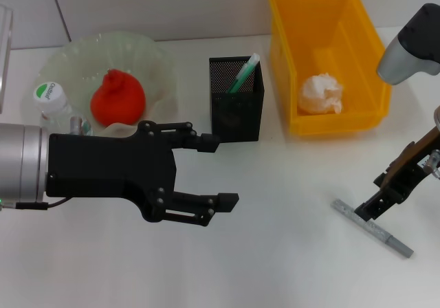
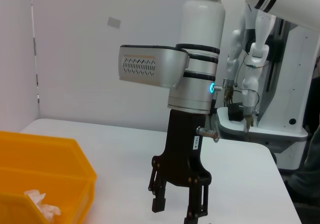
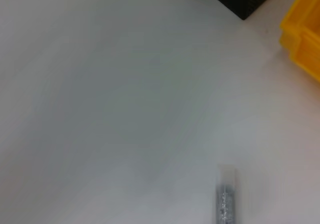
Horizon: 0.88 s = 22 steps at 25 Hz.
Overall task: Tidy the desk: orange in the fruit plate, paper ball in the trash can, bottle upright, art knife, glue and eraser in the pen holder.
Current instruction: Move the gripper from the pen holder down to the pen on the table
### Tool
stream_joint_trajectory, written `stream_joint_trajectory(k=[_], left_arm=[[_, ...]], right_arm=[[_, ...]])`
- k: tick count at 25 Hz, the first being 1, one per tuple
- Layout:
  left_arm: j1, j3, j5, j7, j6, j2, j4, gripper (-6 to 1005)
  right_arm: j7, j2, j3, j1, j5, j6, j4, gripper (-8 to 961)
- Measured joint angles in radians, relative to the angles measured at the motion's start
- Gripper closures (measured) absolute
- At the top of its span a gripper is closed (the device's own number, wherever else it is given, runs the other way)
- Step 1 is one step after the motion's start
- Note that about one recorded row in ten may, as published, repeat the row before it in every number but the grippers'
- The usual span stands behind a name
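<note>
The right gripper (image 1: 372, 208) is hovering with fingers spread over the art knife (image 1: 372, 227) right of the pen holder (image 1: 236, 107) — best straddling its handle squarely — while the left gripper (image 1: 218, 172) is idling, fingers spread.

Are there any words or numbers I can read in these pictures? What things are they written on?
Green printing on the white bottle cap: a short word, too small and blurred to read for sure.
Small white label on the right gripper, seen from the left wrist view: tiny digits, too small to read.
Nothing readable on the yellow bin, the pen holder or the art knife.
</note>
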<state>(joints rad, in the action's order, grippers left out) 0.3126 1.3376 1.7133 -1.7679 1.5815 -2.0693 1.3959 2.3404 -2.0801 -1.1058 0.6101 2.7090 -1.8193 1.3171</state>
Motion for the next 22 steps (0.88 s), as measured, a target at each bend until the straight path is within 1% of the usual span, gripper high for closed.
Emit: stream_joint_trajectory(k=[22], left_arm=[[0.005, 0.000, 0.000, 0.021, 0.000, 0.002, -0.014, 154]], right_arm=[[0.032, -0.002, -0.013, 0.003, -0.001, 0.021, -0.045, 193]])
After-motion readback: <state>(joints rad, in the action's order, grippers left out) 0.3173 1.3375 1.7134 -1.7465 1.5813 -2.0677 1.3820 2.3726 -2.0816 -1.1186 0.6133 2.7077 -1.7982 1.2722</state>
